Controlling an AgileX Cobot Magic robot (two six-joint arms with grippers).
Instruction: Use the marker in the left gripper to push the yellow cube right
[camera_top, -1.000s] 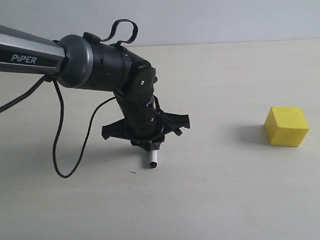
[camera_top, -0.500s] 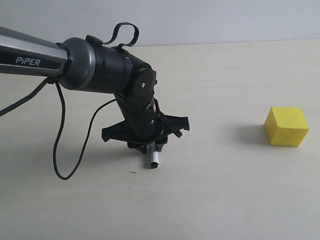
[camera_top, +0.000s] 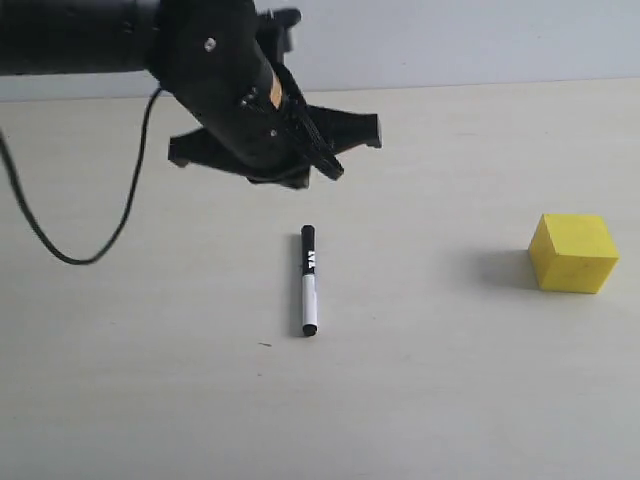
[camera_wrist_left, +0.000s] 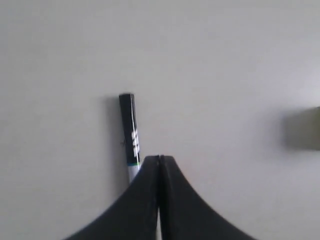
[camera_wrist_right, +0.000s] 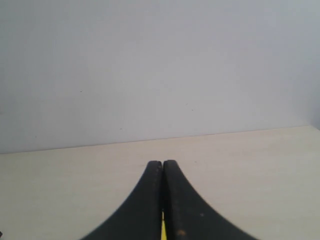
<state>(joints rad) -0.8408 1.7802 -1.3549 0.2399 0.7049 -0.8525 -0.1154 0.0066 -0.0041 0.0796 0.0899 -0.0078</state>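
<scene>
The marker (camera_top: 308, 280) lies flat on the table, black cap toward the back and white barrel toward the front. My left gripper (camera_top: 331, 169) hangs in the air above it, shut with nothing between its fingers. In the left wrist view the marker (camera_wrist_left: 129, 130) lies beside and below the closed tips of the left gripper (camera_wrist_left: 159, 159), apart from them. The yellow cube (camera_top: 573, 253) sits far to the right of the marker, untouched. My right gripper (camera_wrist_right: 163, 163) is shut over bare table and does not show in the exterior view.
The pale table (camera_top: 430, 400) stretches around the marker and the cube, with a grey wall (camera_top: 450, 40) behind it. A black cable (camera_top: 60, 250) loops down from the left arm at the left.
The left gripper has risen up from the table. The marker, which was under the gripper, now lies fully exposed on the surface. The cube has not moved.
</scene>
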